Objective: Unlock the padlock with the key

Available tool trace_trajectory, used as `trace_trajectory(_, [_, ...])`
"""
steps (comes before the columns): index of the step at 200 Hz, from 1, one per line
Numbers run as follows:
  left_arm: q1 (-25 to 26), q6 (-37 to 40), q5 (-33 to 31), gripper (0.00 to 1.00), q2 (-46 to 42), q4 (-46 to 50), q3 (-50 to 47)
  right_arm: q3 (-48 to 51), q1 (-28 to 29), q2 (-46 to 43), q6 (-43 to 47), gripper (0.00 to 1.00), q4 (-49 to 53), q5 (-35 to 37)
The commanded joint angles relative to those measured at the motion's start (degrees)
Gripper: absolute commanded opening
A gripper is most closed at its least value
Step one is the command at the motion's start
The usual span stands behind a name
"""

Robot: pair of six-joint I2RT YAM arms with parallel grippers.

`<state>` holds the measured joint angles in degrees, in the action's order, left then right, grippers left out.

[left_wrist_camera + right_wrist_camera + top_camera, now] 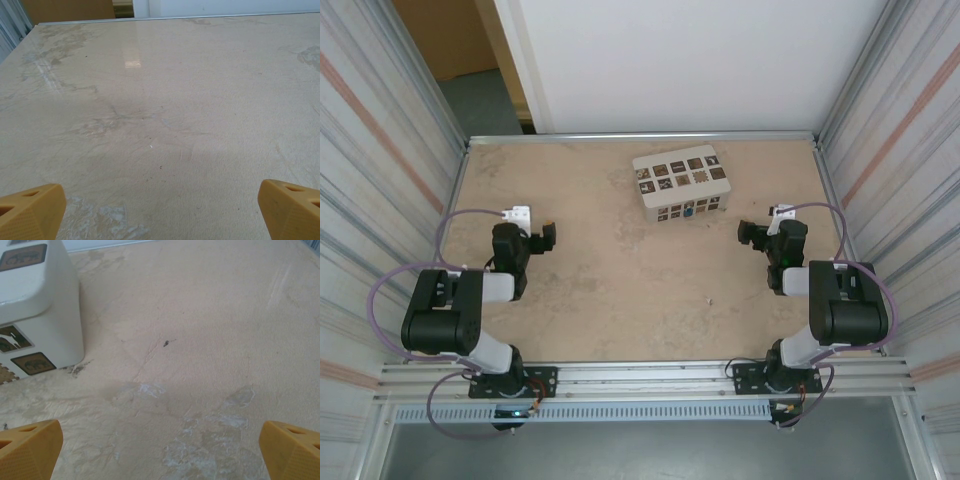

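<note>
Holding the left fingers (31,210) spread wide at the left of the overhead frame, gripping nothing, hovering over the bare tan surface (620,290). Showing a pale box (680,183) with brown squares resting at upper middle, the tiny blue padlock (688,211) sitting low at its near side, touching or just beside it. Holding the right fingers (30,447) equally wide apart at the right, empty, with the box corner lying at upper left of the right wrist frame.
</note>
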<state>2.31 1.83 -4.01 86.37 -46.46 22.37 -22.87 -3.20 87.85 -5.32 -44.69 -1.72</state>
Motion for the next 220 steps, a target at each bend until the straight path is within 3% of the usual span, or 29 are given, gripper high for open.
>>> trace_trajectory(1, [0.1,2.1,1.3,0.99,-3.2,0.0,-0.7,-2.6,-0.7,-1.7,0.0,0.99,4.6,-1.6])
trace_trajectory(60, [7.6,7.0,-4.9,0.99,-16.4,13.6,2.5,-3.5,-1.6,-13.8,-2.6,0.99,15.7,-1.4])
trace_trajectory(122, [10.9,-6.8,0.4,0.99,-25.8,37.6,13.2,-12.3,-3.1,-21.7,-9.2,0.99,37.4,-7.5])
trace_trajectory(164, [13.7,-19.1,5.5,0.99,-23.7,43.0,18.2,-21.8,-4.6,-16.9,-14.0,0.99,47.4,-18.2])
trace_trajectory(220, [20.4,-28.5,7.1,0.99,-11.1,42.9,26.4,-30.9,-4.4,-6.6,-18.6,0.99,48.2,-26.3])
